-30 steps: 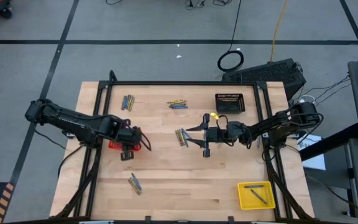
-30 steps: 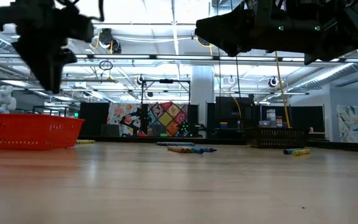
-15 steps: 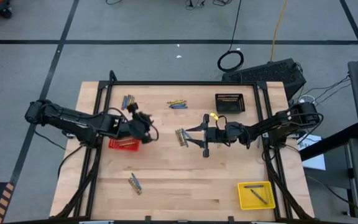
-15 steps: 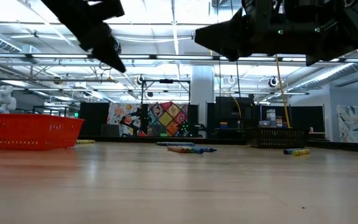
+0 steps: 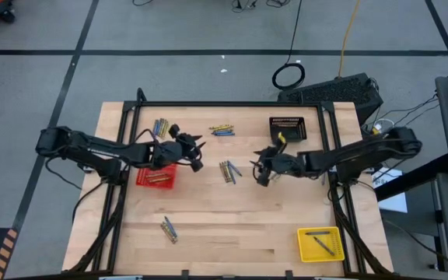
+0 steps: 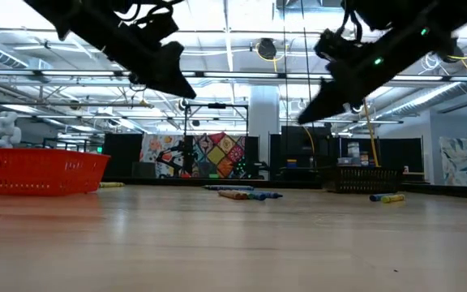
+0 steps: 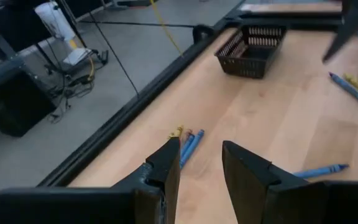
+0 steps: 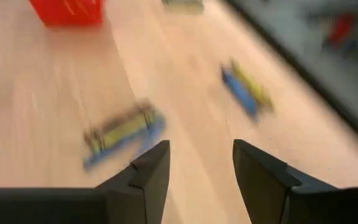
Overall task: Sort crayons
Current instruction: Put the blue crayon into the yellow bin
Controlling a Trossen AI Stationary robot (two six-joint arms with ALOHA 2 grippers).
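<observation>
Crayons lie flat on the wooden table in small clusters: one at the centre (image 5: 229, 169), one at the far side (image 5: 222, 129), one at the far left (image 5: 160, 126) and one near the front (image 5: 169, 229). My left gripper (image 5: 195, 153) hovers open just right of the red basket (image 5: 155, 177), pointing toward the table's right, slanting slightly down. In its wrist view the left gripper (image 7: 201, 162) has nothing between its fingers. My right gripper (image 5: 260, 167) hovers open right of the centre cluster and points at it. The right gripper (image 8: 201, 158) is also empty.
A black basket (image 5: 287, 128) stands at the far right. A yellow basket (image 5: 320, 243) at the near right corner holds grey sticks. A black frame rail (image 5: 232, 103) runs along the far edge. Bare wood lies between the clusters.
My left gripper has moved from above the red basket toward the table's right and slightly far, tipping up from pointing down to nearly level. My right gripper has tipped down from nearly level to a steeper slant, moving lower. The crayons have stayed where they were.
</observation>
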